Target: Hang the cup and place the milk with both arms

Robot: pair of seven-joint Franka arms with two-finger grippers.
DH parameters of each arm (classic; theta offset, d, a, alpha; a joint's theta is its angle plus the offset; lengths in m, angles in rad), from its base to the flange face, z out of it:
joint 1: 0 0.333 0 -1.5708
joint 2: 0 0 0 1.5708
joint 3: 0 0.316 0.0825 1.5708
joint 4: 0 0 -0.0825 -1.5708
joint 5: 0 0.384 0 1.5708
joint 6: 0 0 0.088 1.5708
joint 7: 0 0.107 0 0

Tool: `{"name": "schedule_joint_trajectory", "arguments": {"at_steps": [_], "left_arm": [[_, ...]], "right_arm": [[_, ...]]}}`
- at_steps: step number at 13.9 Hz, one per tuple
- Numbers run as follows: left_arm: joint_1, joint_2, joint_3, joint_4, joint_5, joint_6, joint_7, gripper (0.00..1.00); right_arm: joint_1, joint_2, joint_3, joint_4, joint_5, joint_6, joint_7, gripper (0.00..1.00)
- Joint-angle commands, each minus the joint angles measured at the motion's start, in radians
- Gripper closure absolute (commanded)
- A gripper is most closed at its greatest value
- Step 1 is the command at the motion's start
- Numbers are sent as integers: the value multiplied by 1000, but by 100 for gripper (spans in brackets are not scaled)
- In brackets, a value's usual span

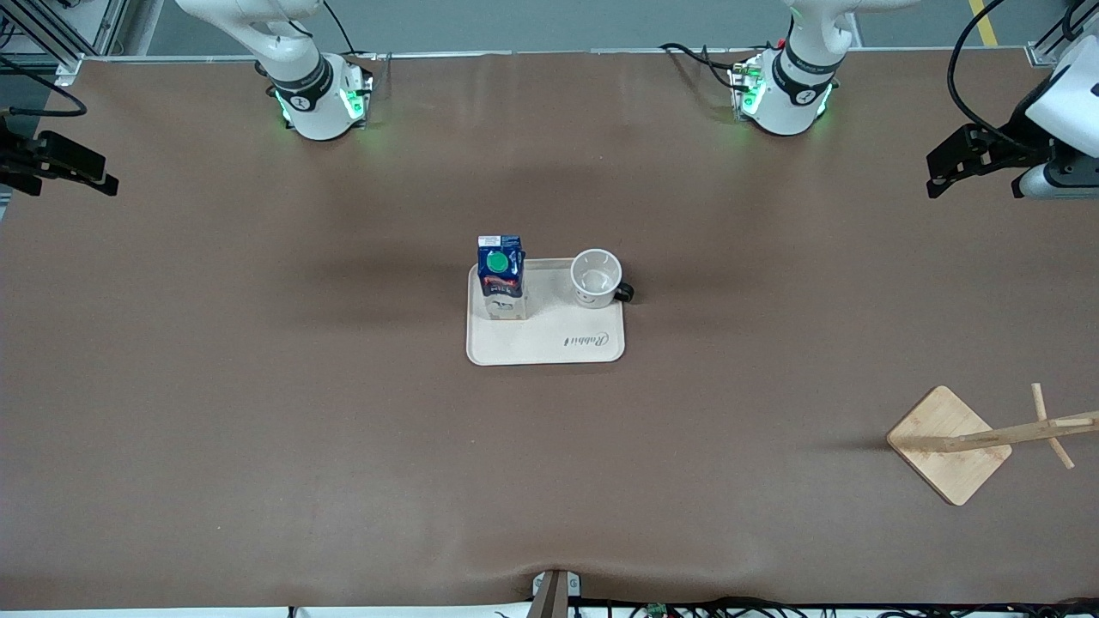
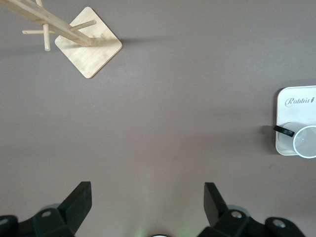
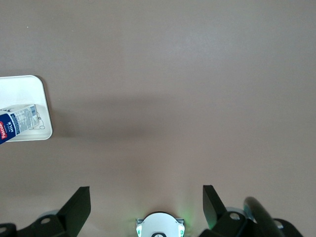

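Nothing started; both arms wait, parked high at their own ends of the brown matte desk (image 1: 258, 386). Left claw (image 2: 147, 205) empty, spread wide; right claw (image 3: 146, 205) the same. On the pale rounded tray (image 1: 549, 343) mid-desk: the milk (image 1: 500, 276), a glossy blue carton with green cap, upright at its 10 o'clock corner; the cup (image 1: 597, 277), smooth white, at 2 o'clock, black handle pointing toward the left arm's end. Bamboo peg rack (image 1: 949, 444) stands at that end, nearer the front camera. Next, I judge: only the left claw moves in, toward the cup; the right stays parked
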Motion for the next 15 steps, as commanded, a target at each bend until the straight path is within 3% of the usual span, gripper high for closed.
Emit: {"name": "schedule_joint_trajectory", "arguments": {"at_steps": [1,6,10,15], "left_arm": [[1,1,2,15,-6,-19,7,0],[-17,31,-10,18,55,-17,-2,0],[-16,84,-94,-24,47,6,-164,0],[-9,66,-270,-242,8,206,-509,0]], "right_arm": [[7,-22,-8,-24,-19,10,-11,0],[4,-20,-8,-16,-18,10,-11,0],[7,-19,-8,-13,-18,11,-11,0],[3,-19,-8,-5,-7,10,-11,0]]}}
